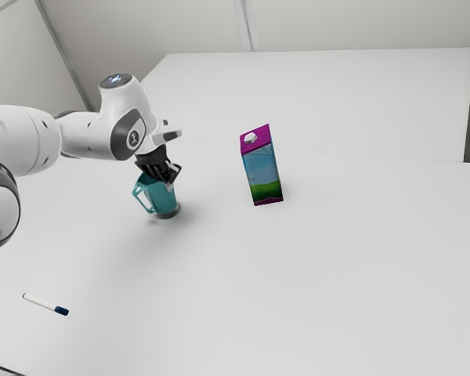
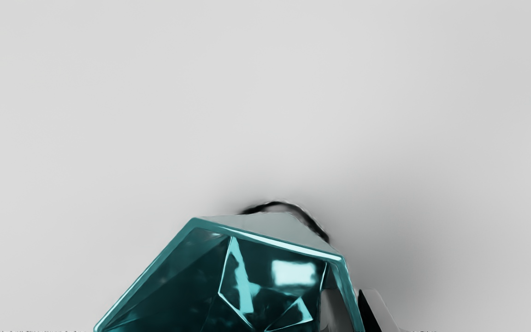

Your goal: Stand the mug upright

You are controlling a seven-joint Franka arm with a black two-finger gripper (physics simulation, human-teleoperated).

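The teal mug (image 1: 161, 197) stands close to upright in the exterior view, its mouth leaning a little to that view's left, its handle on that side and its dark base low at the table. At its rim is my gripper (image 1: 169, 181), coming down from above. The wrist view looks into the open mouth of the mug (image 2: 265, 276). There my gripper (image 2: 356, 313) is shut on the mug's wall, one finger inside and the other outside. Whether the base rests fully on the table is hard to tell.
A purple, blue and green carton (image 1: 263, 168) stands toward the exterior view's right of the mug. A white marker with a dark blue cap (image 1: 45, 304) lies at that view's lower left. Both are on the white table (image 1: 313, 290).
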